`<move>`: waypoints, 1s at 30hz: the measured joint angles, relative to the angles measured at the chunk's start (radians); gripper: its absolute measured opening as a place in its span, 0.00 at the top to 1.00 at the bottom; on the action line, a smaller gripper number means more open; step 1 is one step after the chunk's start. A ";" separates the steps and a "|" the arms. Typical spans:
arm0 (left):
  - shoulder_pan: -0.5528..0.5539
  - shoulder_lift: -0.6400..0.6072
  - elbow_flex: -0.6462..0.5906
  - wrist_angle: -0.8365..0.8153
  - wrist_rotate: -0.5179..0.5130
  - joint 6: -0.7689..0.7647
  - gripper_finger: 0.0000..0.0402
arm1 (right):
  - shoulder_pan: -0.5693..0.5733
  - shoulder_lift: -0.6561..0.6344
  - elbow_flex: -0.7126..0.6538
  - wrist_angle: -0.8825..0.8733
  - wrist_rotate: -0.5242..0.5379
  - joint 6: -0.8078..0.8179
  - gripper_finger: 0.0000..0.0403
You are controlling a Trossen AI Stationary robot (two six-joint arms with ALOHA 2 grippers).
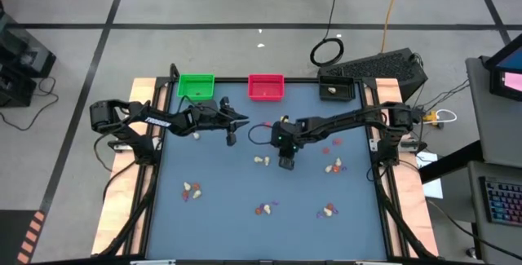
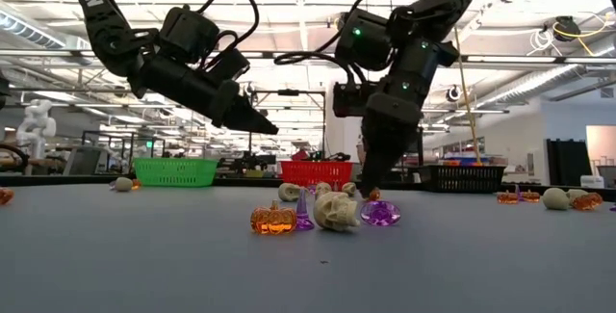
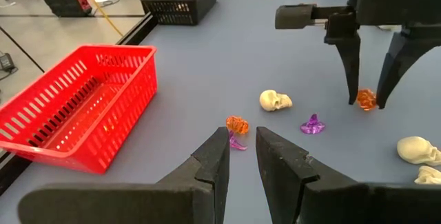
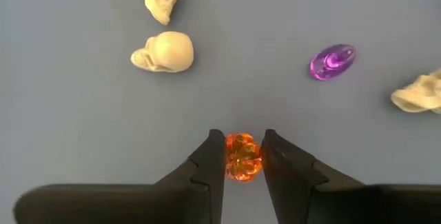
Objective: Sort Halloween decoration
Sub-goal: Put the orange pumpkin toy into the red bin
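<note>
Small Halloween trinkets lie scattered on the blue-grey table (image 1: 228, 216): cream skulls (image 4: 164, 52), a purple hat (image 4: 332, 62) and orange pumpkins. My right gripper (image 4: 241, 148) stands near the table's middle, pointing steeply down and shut on one orange pumpkin (image 4: 241, 156). My left gripper (image 3: 241, 145) hovers above the table in front of the red tray (image 3: 76, 107). Its fingers are a narrow gap apart with nothing between them. Another pumpkin (image 3: 237, 124) and a purple piece (image 3: 238, 143) lie on the table beyond its tips. My right gripper pinches the orange pumpkin's two opposite sides (image 4: 229, 158) between its two fingertips (image 3: 357, 98). The fingers come from above, slanting steeply down. The pumpkin sits on the table top under the tips.
Green (image 1: 196, 86), red (image 1: 266, 86) and black (image 1: 337, 88) trays stand along the far edge. Trinket clusters lie near the front left (image 1: 192, 190), front middle (image 1: 263, 209), front right (image 1: 329, 210) and right (image 1: 334, 167). A skull (image 2: 335, 212) and a pumpkin (image 2: 273, 219) lie near my right gripper.
</note>
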 joint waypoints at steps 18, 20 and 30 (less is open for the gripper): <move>0.000 0.000 0.000 0.000 0.000 -0.001 0.80 | -0.005 -0.017 0.000 -0.032 -0.004 -0.008 0.90; 0.000 0.000 0.000 0.000 0.000 -0.001 0.80 | -0.005 -0.036 0.000 -0.047 -0.004 -0.007 0.93; 0.000 0.000 0.000 0.001 0.000 -0.001 0.80 | -0.005 -0.119 0.000 -0.078 -0.003 0.031 1.00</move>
